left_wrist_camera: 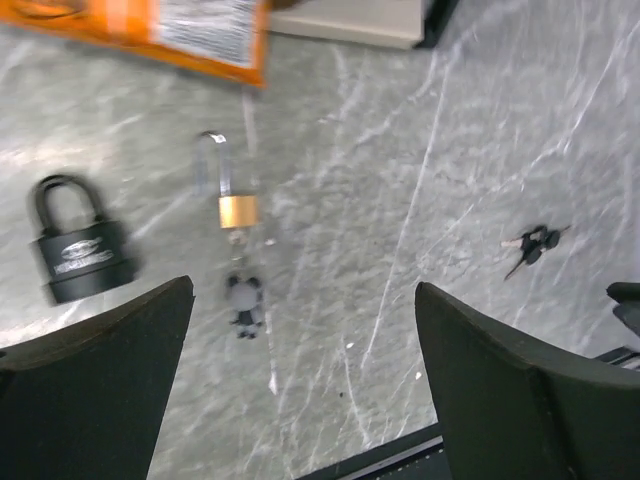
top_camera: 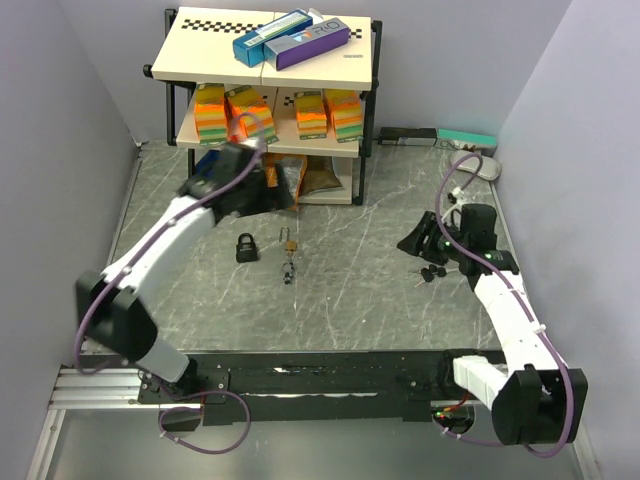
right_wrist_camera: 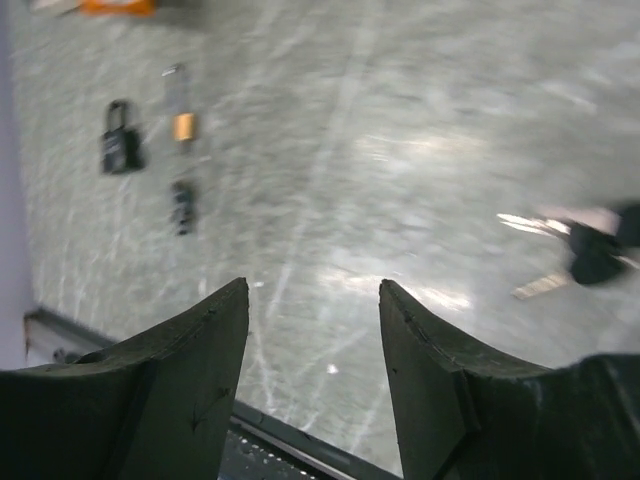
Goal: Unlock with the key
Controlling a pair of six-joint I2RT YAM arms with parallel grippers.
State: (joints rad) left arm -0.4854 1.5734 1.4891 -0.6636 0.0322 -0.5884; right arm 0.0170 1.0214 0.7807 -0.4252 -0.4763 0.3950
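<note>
Two padlocks on the desk (top_camera: 380,300): black padlock (left_wrist_camera: 80,255), brass padlock (left_wrist_camera: 238,210) just beside it, key bunch (left_wrist_camera: 243,303) at its base. I see the left end effector (left_wrist_camera: 302,290) spread wide and empty above them. The right end effector (right_wrist_camera: 312,285) is partly open and empty, near the loose keys (top_camera: 433,272).

I can read nothing: the black padlock's (left_wrist_camera: 80,250) logo, bag's (left_wrist_camera: 150,30) label and box's (top_camera: 312,43) lettering are blurred.

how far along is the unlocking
Done, it seems: the brass lock looks sprung open, key in its base. In hand: nothing; the left gripper and right gripper are both open and empty. Left: the black padlock is shut, and the loose keys lie untouched.
</note>
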